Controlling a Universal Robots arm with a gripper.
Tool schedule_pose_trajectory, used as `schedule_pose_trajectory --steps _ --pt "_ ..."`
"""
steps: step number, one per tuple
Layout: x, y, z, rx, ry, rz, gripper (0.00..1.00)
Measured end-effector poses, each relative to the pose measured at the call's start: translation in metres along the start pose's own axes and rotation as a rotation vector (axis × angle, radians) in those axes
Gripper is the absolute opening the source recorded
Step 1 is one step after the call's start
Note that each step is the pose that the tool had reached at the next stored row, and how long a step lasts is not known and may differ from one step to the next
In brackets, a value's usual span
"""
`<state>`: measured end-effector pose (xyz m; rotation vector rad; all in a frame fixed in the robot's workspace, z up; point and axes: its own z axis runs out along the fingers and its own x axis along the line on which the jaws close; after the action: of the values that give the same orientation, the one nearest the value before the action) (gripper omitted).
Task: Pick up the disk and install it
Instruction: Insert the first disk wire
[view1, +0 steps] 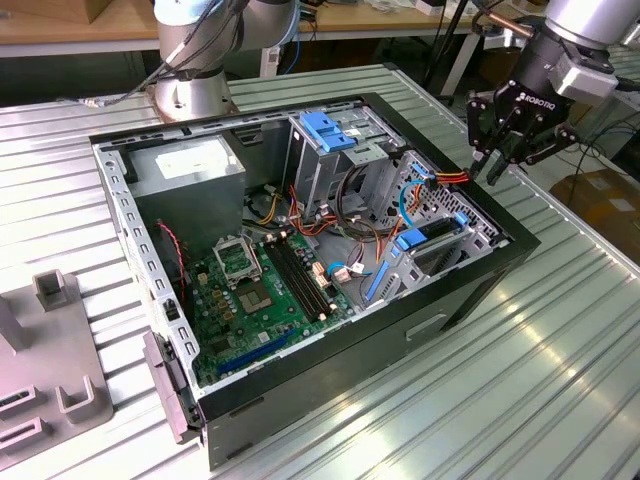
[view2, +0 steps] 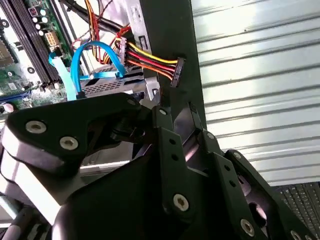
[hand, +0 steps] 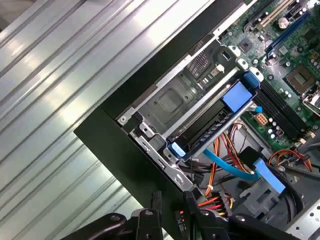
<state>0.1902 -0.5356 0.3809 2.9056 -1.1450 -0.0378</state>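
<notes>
Presently: the disk (hand: 210, 125) lies in its bay at the edge of the open computer case (view1: 330, 360), on the exterior view's right. The blue carrier rail sits along the bay frame, one end tab toward the motherboard (view1: 265, 290). The gripper (view1: 497, 170) hangs above the case wall just beside that bay and apart from the disk. In both wrist views the fingers (hand: 155, 200) stand a narrow gap apart with nothing between them.

The loose power connector (view2: 175, 67) on its red-yellow-black leads dangles near the fingertips, not plugged into the disk as far as I can tell.

Judgement: pick-up and placing look done, and the step in hand is the end of installing. Whether the carrier is fully latched cannot be told. Any further contact calls for a clear path past the leads and the blue data cable (hand: 225, 167)
</notes>
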Motion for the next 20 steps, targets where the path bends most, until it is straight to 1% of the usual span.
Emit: schedule_pose_trajectory --steps 1,2,5,8,9,10,16,18,20 --pt "-0.0014 -0.0015 0.0000 -0.0005 0.0007 -0.029 0.31" --pt "-0.0063 -0.0071 0.0006 -0.0013 0.0021 -0.082 0.31" --pt "-0.0098 -0.0108 0.0009 -0.0015 0.0024 -0.094 0.31" --pt "-0.0116 -0.0128 0.0014 -0.0017 0.0028 -0.108 0.31" --pt "-0.0123 -0.0136 0.0019 -0.0021 0.0034 -0.131 0.31" --pt "-0.0125 -0.0138 0.0022 -0.0023 0.0037 -0.146 0.31" --pt "-0.0125 -0.0138 0.0022 -0.0024 0.0040 -0.151 0.31" --pt "-0.0123 -0.0141 0.0030 -0.0026 0.0043 -0.168 0.31" --pt "-0.0121 -0.0142 0.0045 -0.0022 0.0052 -0.177 0.31"
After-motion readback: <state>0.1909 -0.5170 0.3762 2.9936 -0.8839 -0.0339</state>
